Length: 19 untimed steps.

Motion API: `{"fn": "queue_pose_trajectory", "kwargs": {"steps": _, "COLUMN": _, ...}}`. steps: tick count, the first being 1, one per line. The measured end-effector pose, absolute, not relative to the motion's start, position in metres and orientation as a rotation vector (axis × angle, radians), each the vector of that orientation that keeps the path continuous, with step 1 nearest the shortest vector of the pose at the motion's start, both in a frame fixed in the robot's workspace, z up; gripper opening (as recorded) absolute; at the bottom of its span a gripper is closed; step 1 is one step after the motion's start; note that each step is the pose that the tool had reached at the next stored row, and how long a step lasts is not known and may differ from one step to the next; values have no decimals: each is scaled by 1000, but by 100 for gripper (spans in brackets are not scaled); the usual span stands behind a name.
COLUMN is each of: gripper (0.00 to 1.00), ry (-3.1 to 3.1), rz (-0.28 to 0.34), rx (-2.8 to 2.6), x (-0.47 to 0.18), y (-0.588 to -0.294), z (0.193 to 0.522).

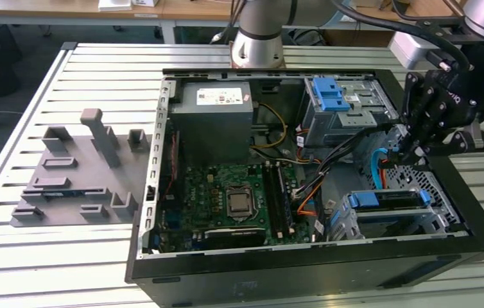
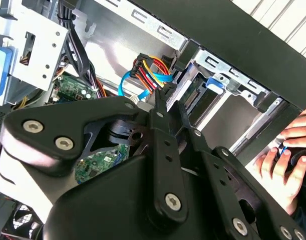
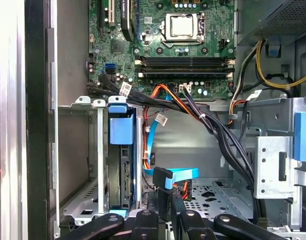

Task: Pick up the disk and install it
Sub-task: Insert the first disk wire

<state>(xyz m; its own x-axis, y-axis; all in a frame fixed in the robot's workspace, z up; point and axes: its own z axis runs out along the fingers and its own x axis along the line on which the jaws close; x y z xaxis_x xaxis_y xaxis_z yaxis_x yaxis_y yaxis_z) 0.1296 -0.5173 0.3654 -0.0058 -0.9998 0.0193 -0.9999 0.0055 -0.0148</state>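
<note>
Slatted table (image 1: 96, 77) with open computer case (image 1: 311, 273): gripper (image 2: 164, 100), fingers (image 2: 159, 114) closed, apparently empty, poised beside the disk (image 3: 123, 170), seemingly already seated in its cage (image 3: 98, 165); the install looks near-complete, and cabling would demand fine alignment.

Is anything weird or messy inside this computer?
The blue flat cable ends in a black plug that hangs loose beside the disk in its cage, joined to nothing, close to the gripper. Nothing looks broken.

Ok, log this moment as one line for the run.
disk: on edge in drive bay | gripper: inside case, by blue cable's connector | hand: outside case wall
</note>
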Motion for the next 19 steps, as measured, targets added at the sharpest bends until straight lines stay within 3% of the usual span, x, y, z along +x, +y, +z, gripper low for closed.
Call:
{"fn": "queue_pose_trajectory", "kwargs": {"steps": 1, "gripper": 25, "ry": -2225, "rz": 38, "rx": 2213, "x": 130, "y": -517, "z": 365}}
{"fn": "queue_pose_trajectory", "kwargs": {"steps": 19, "gripper": 25, "ry": -2203, "rz": 85, "rx": 2191, "x": 130, "y": -507, "z": 362}}
